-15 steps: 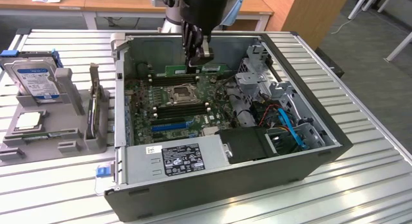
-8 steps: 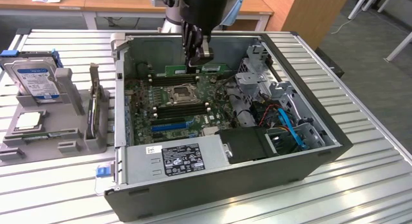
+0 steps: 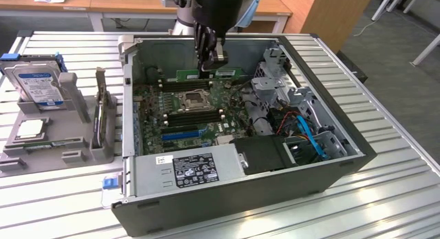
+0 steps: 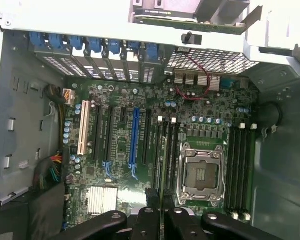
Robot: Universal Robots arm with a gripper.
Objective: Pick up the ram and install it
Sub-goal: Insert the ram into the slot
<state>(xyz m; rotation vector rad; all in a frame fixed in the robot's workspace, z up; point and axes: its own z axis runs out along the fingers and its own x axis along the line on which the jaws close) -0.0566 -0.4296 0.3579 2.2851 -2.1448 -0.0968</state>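
Observation:
The ram (image 3: pixel 230 73), a long thin green stick, hangs level above the motherboard (image 3: pixel 206 107) inside the open computer case (image 3: pixel 240 208). My gripper (image 3: pixel 209 69) reaches down from above and is shut on the stick's middle. Beneath it lie black memory slots (image 3: pixel 184 84), with the processor socket (image 3: pixel 192 99) and more slots (image 3: pixel 196 115) further back. In the wrist view my black fingers (image 4: pixel 147 222) hover over one bank of memory slots (image 4: pixel 166 150), beside the socket (image 4: pixel 200 172) and across from the other bank (image 4: pixel 240 165).
A blue expansion slot (image 3: pixel 182 132) and the power supply (image 3: pixel 189 169) lie toward the case front. The metal drive cage (image 3: pixel 275 89) and blue cables (image 3: pixel 309 136) crowd the exterior view's right. A grey holder (image 3: pixel 72 102) outside holds a hard drive (image 3: pixel 38 84) and processor chip (image 3: pixel 31 128).

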